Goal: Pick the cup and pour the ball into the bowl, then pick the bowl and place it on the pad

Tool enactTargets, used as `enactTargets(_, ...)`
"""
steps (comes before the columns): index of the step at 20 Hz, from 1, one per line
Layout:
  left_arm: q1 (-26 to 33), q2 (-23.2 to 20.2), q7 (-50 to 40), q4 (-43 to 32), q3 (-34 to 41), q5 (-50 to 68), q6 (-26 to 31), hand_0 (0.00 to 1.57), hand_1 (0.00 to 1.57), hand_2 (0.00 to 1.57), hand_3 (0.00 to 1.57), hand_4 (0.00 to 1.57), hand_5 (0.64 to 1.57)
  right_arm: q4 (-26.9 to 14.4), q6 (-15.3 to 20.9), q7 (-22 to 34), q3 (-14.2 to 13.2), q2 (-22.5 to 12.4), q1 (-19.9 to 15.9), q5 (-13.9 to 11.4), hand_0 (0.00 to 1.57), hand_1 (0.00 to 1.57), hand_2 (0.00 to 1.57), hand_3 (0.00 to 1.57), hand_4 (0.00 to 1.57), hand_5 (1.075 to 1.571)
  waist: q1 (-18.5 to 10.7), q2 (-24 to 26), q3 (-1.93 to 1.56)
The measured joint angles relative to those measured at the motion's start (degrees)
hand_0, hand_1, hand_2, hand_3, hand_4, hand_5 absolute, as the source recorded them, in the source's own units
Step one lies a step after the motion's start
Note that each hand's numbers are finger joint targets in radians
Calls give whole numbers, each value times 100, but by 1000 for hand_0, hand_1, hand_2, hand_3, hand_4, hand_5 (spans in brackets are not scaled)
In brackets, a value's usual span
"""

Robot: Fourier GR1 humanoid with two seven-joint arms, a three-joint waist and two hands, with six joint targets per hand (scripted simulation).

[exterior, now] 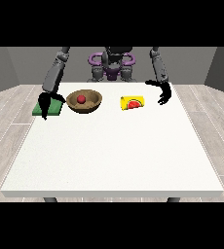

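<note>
The yellow cup [133,102] is lying on its side, emptied, beside the wooden bowl [90,104], where the red ball [81,99] is sitting. The hand at the view's right [163,94] is hovering past the cup, fingers apart, holding nothing. The hand at the view's left [46,103] is hanging with straight fingers over the green pad [54,110], seemingly readying for the bowl.

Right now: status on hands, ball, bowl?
Hand at view's right empty, apart from the tipped yellow cup. Hand at view's left over the green pad. Red ball in the wooden bowl; bowl beside the pad, not on it.
</note>
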State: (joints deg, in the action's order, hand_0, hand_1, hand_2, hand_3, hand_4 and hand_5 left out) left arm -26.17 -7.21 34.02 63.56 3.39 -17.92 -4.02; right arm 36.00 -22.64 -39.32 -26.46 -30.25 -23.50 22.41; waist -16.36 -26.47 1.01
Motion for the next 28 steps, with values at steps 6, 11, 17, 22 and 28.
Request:
enactTargets(6,7,0,95,-121,148,293,245,0,0,0,0,0,684,-129,268,168,147,175,-252,-151,0,0,0,0,0,1566,193,168,36)
enactTargets(11,298,-11,105,-433,246,379,311,0,0,0,0,0,667,-174,170,643,298,521,-259,-68,0,0,0,0,0,1567,425,797,-18)
enactTargets(17,657,-99,203,-1175,545,535,285,0,0,0,0,0,702,183,571,1396,758,1185,-195,-163,0,0,0,0,0,1570,1006,1789,-77)
enactTargets(22,617,-145,-46,-919,487,589,404,0,0,0,0,0,688,-183,727,1253,843,1521,-193,-223,0,0,0,0,0,1571,936,1793,-97)
enactTargets(28,664,-117,-132,-489,342,586,456,0,0,0,0,0,697,-533,850,1073,742,1538,-444,-176,0,0,0,0,0,1569,787,1623,-20)
